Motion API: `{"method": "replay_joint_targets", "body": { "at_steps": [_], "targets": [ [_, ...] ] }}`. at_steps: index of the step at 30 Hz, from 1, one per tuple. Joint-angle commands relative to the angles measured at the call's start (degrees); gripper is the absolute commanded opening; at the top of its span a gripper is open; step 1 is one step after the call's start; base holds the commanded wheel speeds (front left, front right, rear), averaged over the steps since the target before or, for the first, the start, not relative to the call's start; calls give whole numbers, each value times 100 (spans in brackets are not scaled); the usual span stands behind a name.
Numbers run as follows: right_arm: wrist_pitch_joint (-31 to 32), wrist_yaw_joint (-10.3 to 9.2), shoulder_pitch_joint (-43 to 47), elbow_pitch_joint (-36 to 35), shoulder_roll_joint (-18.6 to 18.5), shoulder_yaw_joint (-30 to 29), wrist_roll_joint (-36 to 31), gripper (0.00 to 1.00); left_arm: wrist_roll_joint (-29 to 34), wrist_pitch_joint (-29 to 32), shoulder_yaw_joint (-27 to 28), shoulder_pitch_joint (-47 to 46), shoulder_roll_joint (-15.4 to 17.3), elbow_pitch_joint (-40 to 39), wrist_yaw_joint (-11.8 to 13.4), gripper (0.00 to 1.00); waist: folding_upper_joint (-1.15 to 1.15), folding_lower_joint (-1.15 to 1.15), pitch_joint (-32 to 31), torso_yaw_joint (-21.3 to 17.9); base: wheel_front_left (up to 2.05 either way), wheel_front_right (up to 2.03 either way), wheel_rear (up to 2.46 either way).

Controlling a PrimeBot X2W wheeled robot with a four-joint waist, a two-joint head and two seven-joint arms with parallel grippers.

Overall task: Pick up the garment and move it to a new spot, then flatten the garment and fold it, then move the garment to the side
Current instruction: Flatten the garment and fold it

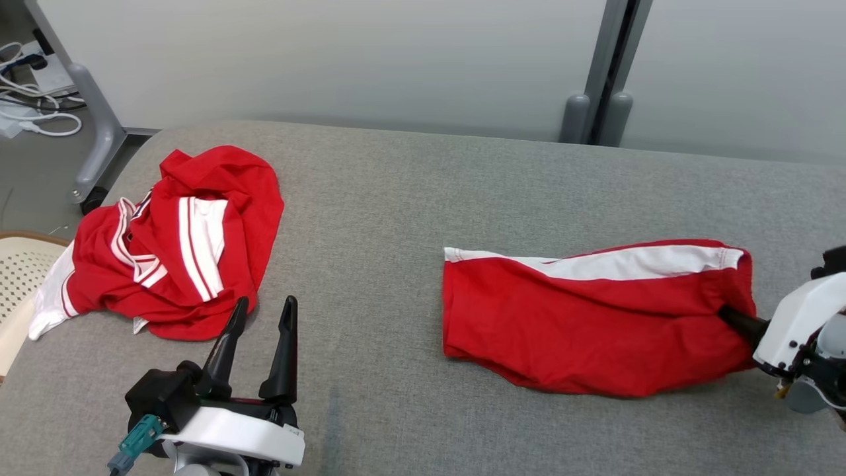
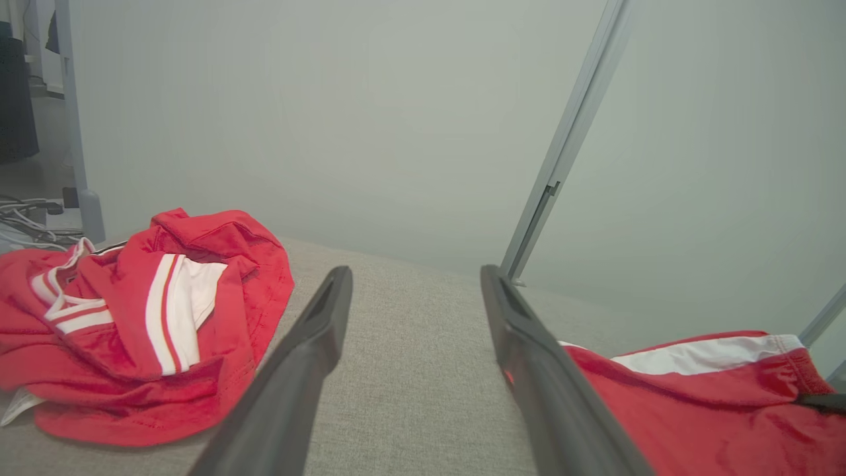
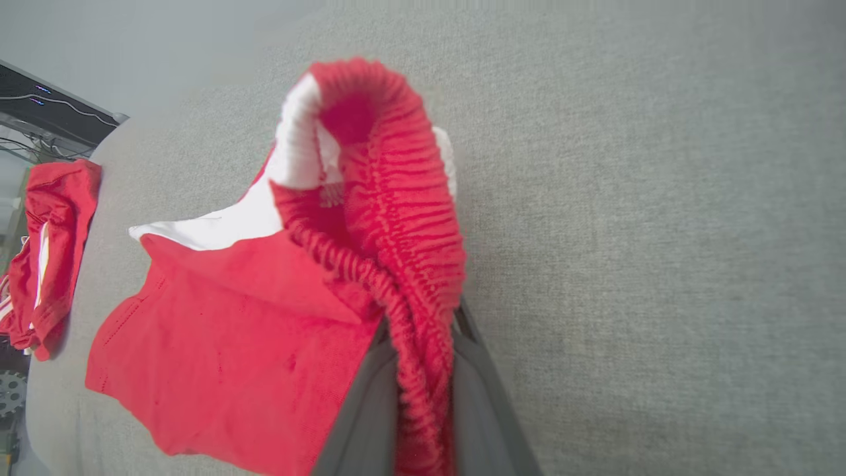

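Observation:
The garment, a pair of red shorts (image 1: 581, 317) with a white side stripe, lies stretched out on the right half of the grey padded table (image 1: 396, 218). My right gripper (image 1: 732, 315) is at its right end, shut on the gathered elastic waistband (image 3: 410, 218), which rises bunched between the two fingers (image 3: 370, 410). The leg end of the shorts (image 3: 218, 350) rests flat on the table. My left gripper (image 1: 264, 305) hovers open over the table's front left with nothing between its fingers (image 2: 310, 357). The shorts (image 2: 700, 410) are to its right.
A crumpled red and white jersey (image 1: 178, 244) lies at the table's left, just beyond the left gripper, and also appears in the wrist views (image 2: 132, 324) (image 3: 46, 251). A pale perforated basket (image 1: 16, 277) stands off the table's left edge. Partition posts (image 1: 595, 112) stand behind.

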Motion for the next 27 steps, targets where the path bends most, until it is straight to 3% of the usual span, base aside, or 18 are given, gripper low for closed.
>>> {"method": "replay_joint_targets", "body": {
  "at_steps": [1, 5, 14, 20, 27],
  "targets": [
    [100, 2, -11, -197, -3, -11, 70, 0, 38, -5, -5, 22, 9, -16, -36, 100, 0, 0, 3, -48, 0, 0, 0],
    [234, 2, 40, -805, -91, -62, 245, 0, 67, -5, -17, 25, 16, 4, -43, 100, 0, 0, -1, -122, 0, 0, 0],
    [603, 2, 368, -2072, 82, -148, 911, 0, 237, -5, -30, -18, 15, -35, -50, 100, 0, 0, -28, -89, 0, 0, 0],
    [644, 3, 381, -2206, 316, -99, 1049, 0, 423, -5, -70, -74, 8, -79, -69, 100, 0, 0, -23, 120, 0, 0, 0],
    [736, 3, 241, -1869, 637, -49, 1159, 0, 853, -5, -121, -54, 19, -301, -106, 100, 0, 0, -11, 509, 0, 0, 0]
  ]
}}
